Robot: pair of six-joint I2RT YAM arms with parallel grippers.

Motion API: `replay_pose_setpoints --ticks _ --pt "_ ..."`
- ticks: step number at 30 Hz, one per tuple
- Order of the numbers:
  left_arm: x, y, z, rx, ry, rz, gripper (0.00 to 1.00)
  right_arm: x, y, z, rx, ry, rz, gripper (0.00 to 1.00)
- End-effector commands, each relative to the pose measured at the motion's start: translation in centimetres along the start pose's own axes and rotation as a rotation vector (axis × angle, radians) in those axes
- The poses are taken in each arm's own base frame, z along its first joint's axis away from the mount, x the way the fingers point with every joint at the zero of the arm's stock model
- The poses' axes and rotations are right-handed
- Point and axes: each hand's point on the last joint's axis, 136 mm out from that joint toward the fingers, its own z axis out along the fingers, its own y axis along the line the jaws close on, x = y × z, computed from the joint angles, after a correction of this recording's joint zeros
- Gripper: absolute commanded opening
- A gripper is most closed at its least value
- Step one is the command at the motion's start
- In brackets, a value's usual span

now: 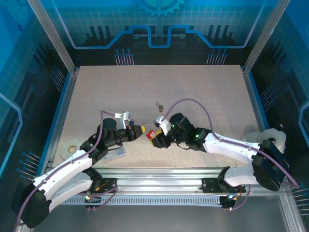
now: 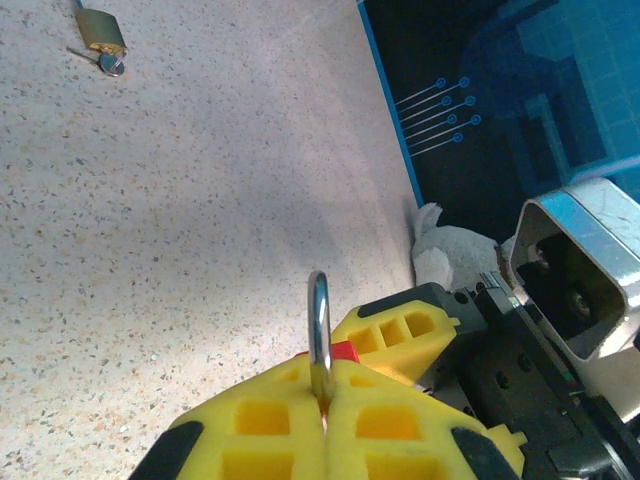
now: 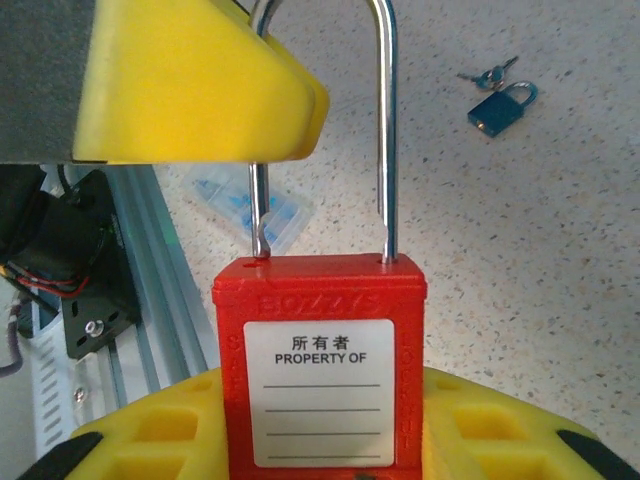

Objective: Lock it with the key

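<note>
Red padlock (image 3: pixel 320 370) up close: the right gripper (image 1: pixel 155 137) is clamped on its body, and the left gripper (image 2: pixel 325 400) is pinched tight on the shackle (image 3: pixel 385 130), whose free leg sits just above its hole. So no hand is free for the key (image 3: pixel 488 76). It's lying slanted on the desk (image 1: pixel 203 87) just beside the small padlock (image 3: pixel 500 108), out past both grippers. I'd say the right arm is nearer. Can't tell if it's plugged into that little lock. Plenty of bare desk around it, with the edges well apart.
</note>
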Motion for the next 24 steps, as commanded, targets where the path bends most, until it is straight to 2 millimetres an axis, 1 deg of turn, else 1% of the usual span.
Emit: replay_pose_setpoints --ticks 1,4,10,15,24 --pt "0.4 -0.4 0.0 0.004 0.032 -0.03 0.0 -2.4 -1.9 -1.0 0.147 -0.122 -0.008 0.0" --pt "0.5 -0.6 0.0 0.009 0.035 -0.036 0.0 -2.2 -1.8 -0.7 0.174 -0.119 -0.023 0.0" --pt "0.6 -1.3 0.0 0.024 0.04 -0.039 0.0 -2.1 -2.3 -0.2 0.226 -0.13 -0.029 0.0" --pt "0.6 -1.8 -0.1 0.032 0.04 -0.038 0.0 -2.2 -2.9 -0.3 0.282 -0.16 -0.032 0.0" --pt "1.5 -1.4 0.3 0.024 0.064 -0.033 0.0 -3.0 -3.2 -1.1 0.315 -0.247 -0.008 0.0"
